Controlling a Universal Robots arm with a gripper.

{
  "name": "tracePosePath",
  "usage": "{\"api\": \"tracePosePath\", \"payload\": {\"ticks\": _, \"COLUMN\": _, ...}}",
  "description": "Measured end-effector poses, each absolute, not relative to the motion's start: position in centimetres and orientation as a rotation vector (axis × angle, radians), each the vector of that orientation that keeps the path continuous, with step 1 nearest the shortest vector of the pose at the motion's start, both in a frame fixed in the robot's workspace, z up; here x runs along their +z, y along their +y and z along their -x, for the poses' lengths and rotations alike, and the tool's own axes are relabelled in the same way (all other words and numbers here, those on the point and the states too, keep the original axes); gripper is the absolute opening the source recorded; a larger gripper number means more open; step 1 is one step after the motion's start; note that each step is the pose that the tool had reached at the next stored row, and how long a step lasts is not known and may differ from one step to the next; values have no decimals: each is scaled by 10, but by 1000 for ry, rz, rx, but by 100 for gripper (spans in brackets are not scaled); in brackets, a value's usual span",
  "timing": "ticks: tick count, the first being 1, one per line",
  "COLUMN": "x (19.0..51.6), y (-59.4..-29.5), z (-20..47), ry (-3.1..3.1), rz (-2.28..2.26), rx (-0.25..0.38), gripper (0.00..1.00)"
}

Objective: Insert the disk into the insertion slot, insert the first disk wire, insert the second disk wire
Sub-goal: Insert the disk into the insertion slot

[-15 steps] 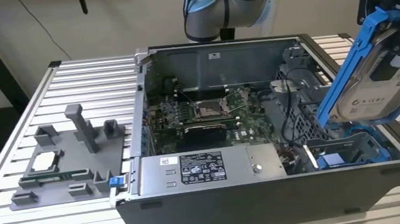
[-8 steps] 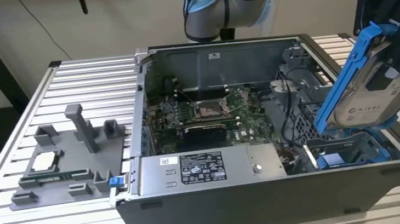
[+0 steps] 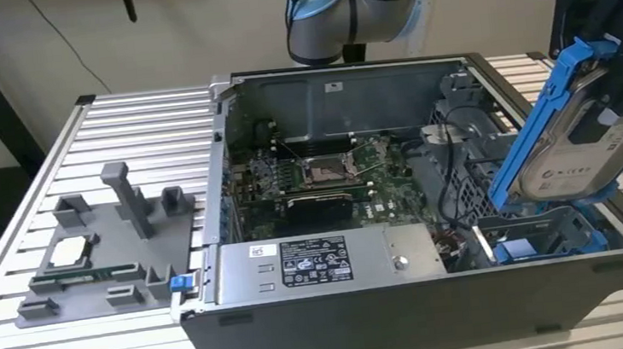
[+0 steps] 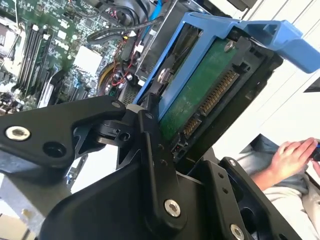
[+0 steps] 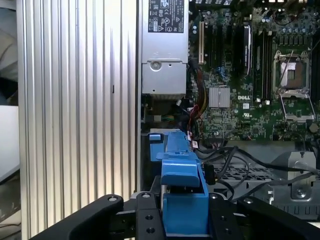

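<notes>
The black gripper [image 3: 614, 107] has its jaws clamped on the disk [image 3: 566, 150], a flat rectangular silver-grey hard drive with a white label in a bright blue plastic carrier frame. It hangs tilted on end at the exterior view's right. Its lower end is at the mouth of the insertion slot [image 3: 546, 237], a narrow grey sheet-metal bay with blue plastic rails in the corner of the open grey metal computer case [image 3: 417, 323]. I cannot tell whether it touches the rails.

The tilt is the main risk: a lower corner could catch on a rail or the bay's edge and jam instead of sliding. The grip looks to sit toward the upper half, so resistance below might pivot the carrier in the jaws. Black cables [image 5: 235, 160] loop just beside the bay and could get pinched. A person's hand [image 4: 292, 155] is nearby too (apart from the arm).

By count there is one disk, one slot, one gripper, one grey labelled power-supply box [image 3: 320, 264], one green motherboard [image 3: 311, 174] and one hand. The cables are too tangled to count. The case stands on a ribbed aluminium desk [image 3: 113, 133].
</notes>
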State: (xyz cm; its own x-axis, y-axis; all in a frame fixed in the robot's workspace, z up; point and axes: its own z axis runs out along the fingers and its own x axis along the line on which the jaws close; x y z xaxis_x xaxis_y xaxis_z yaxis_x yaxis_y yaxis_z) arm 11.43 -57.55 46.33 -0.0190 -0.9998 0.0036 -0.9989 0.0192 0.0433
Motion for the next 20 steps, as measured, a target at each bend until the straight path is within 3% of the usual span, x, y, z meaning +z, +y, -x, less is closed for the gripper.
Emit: {"api": "tracePosePath", "payload": {"ticks": 20, "x": 432, "y": -576, "z": -120, "ry": -2218, "rz": -2178, "rx": -44, "gripper": 0}}
